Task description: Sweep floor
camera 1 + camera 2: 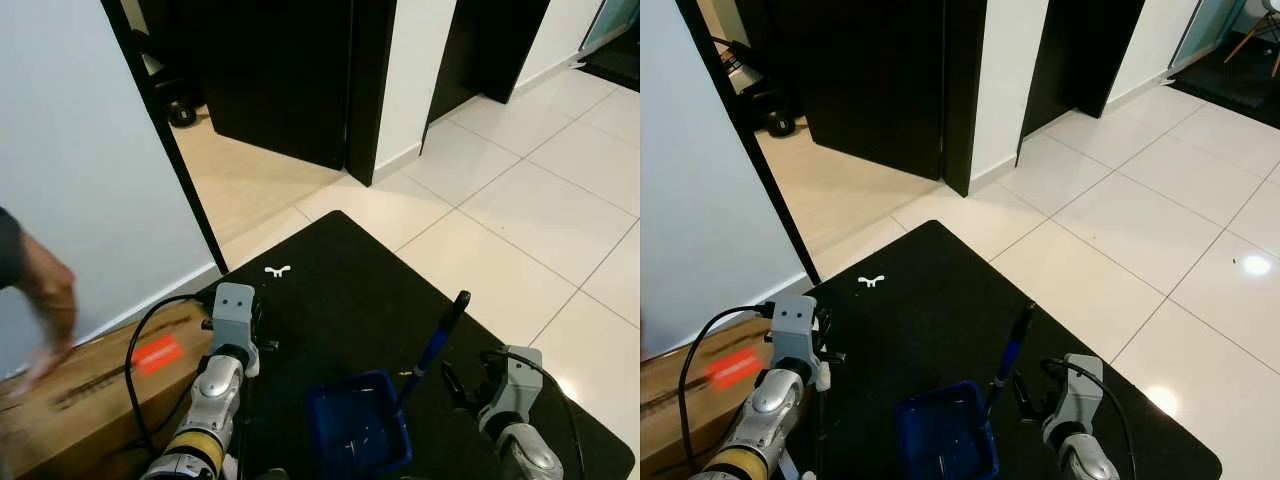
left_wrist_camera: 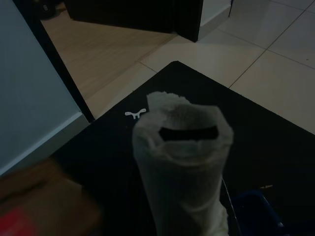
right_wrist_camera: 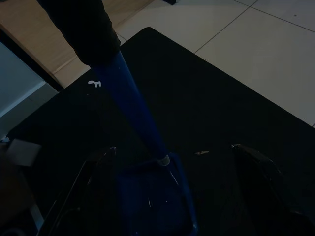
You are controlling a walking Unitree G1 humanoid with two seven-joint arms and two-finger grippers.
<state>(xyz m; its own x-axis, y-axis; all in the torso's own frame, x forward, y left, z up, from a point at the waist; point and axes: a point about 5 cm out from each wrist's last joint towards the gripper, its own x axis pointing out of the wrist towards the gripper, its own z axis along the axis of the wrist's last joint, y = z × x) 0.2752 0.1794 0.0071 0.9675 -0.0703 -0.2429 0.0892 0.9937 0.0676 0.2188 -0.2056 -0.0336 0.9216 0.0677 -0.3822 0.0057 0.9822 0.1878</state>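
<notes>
A blue dustpan [image 1: 357,428] is seen at the lower centre of the frame on a black mat [image 1: 350,300], its handle [image 1: 436,340] slanting up to the right. The right gripper [image 3: 172,191] is spread wide beside it without contact. The left gripper's [image 1: 233,310] state cannot be told; a white-wrapped pole [image 2: 183,162] rises before it

The right gripper [image 3: 172,191] hangs low with its two black fingers [image 3: 256,169] spread wide. The left arm [image 1: 215,395] reaches forward.
</notes>
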